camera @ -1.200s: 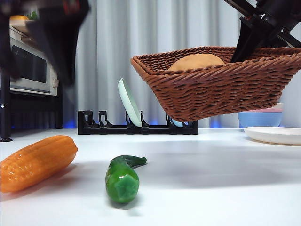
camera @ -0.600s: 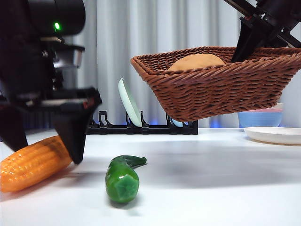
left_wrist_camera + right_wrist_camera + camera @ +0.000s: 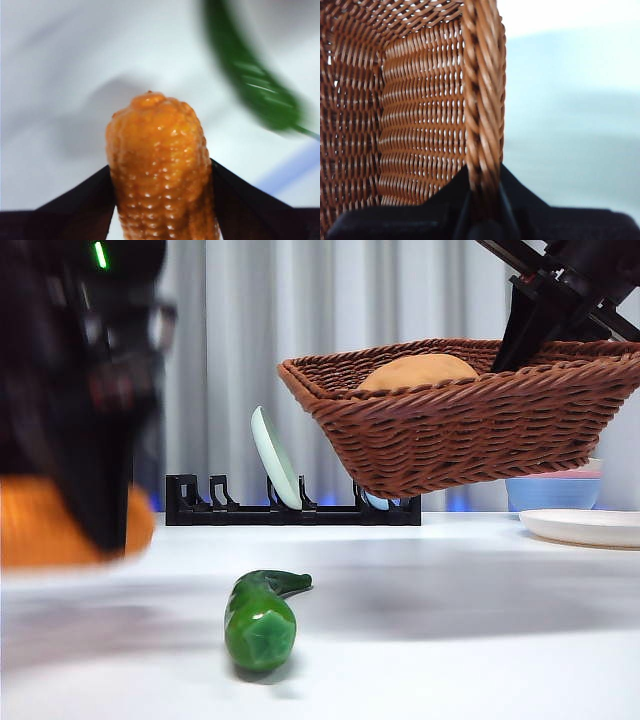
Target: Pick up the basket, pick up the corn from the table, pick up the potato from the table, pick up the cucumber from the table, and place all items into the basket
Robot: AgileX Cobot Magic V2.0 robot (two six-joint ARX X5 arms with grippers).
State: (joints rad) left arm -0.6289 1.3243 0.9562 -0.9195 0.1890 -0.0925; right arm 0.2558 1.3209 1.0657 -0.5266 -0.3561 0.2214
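In the front view, the basket (image 3: pixel 470 415) hangs above the white bench (image 3: pixel 450 620), the potato (image 3: pixel 417 371) inside it, the cucumber (image 3: pixel 260 618) lying below.

In the left wrist view, the left gripper (image 3: pixel 161 200) has its fingers closed against both sides of the corn (image 3: pixel 159 170); the cucumber (image 3: pixel 250 75) lies beyond the fingertips.

In the right wrist view, the right gripper (image 3: pixel 483 205) pinches the braided rim of the basket (image 3: pixel 420 100) between its fingers.

Front view: left gripper (image 3: pixel 85 490) is a dark motion-blurred mass, cut off at the top and left edges. It covers the middle of the corn (image 3: pixel 25 525), which is a smeared orange patch. Potato (image 3: pixel 418 371) mostly hidden behind the basket (image 3: pixel 470 430) wall. Left wrist view: cucumber (image 3: pixel 250 75) blurred.
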